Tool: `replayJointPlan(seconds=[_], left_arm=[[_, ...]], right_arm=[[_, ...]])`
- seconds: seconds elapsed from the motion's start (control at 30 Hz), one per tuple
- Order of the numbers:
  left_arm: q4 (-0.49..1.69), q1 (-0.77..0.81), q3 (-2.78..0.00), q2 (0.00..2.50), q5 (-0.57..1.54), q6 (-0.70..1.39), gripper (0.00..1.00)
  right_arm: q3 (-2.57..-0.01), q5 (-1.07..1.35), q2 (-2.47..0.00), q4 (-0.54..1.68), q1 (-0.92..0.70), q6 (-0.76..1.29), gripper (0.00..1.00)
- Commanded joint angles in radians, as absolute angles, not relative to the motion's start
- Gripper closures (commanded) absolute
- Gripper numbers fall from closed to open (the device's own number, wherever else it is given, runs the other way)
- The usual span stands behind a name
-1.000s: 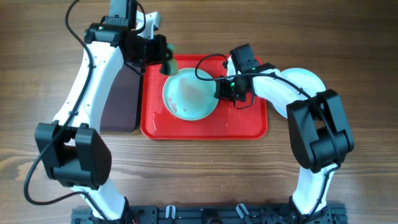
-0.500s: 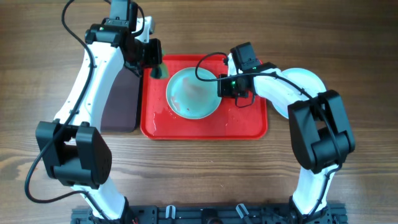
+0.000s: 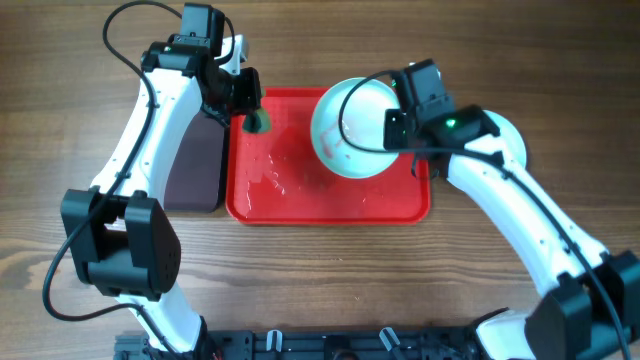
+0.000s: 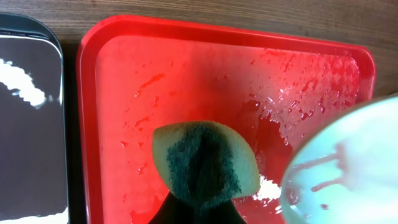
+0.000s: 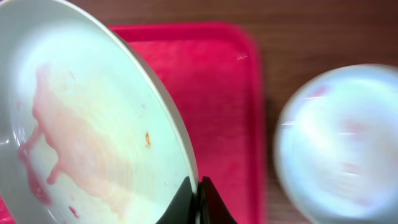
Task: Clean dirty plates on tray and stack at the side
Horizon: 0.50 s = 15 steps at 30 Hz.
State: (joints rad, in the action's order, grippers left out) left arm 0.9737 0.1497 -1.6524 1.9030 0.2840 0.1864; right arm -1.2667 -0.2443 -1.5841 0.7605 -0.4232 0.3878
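The red tray lies mid-table, wet and with nothing on it. My right gripper is shut on the rim of a pale turquoise plate and holds it tilted above the tray's right half. In the right wrist view the plate shows reddish smears, and the gripper pinches its edge. My left gripper is shut on a green-and-yellow sponge over the tray's far left corner. A second pale plate, blurred, lies on the wood to the right of the tray.
A dark brown-black tray lies against the red tray's left side, under my left arm. My right arm crosses the table to the right of the red tray and covers that area in the overhead view.
My right gripper has lifted the turquoise plate off the tray and carried it right, tilting it. My left gripper has moved slightly left with the sponge.
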Motion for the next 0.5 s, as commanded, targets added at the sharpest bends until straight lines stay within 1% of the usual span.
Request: replayJointPlan(seconds=[0.0,0.17,0.37,0.47], left_arm=[[0.974,0.155,-1.647,1.914,0.275,0.242,0.96],[0.974,0.155,-1.647,1.914,0.276,0.245,0.96],[0.976,0.155,-1.647,1.914,0.275,0.248,0.96],[0.976,0.155,-1.647,1.914,0.275,0.248,0.96]], right_arm=[[-1.276,-0.591,-1.56,0.791,-0.507,0.397,0.96],[-1.276,-0.836,-1.56,0.806,-0.63,0.396,0.96],[-1.276,-1.205,-1.56,0.795,-0.807,0.391,0.96],[-1.276,-1.311,-1.56,0.789,-0.873,0.371,0.96]])
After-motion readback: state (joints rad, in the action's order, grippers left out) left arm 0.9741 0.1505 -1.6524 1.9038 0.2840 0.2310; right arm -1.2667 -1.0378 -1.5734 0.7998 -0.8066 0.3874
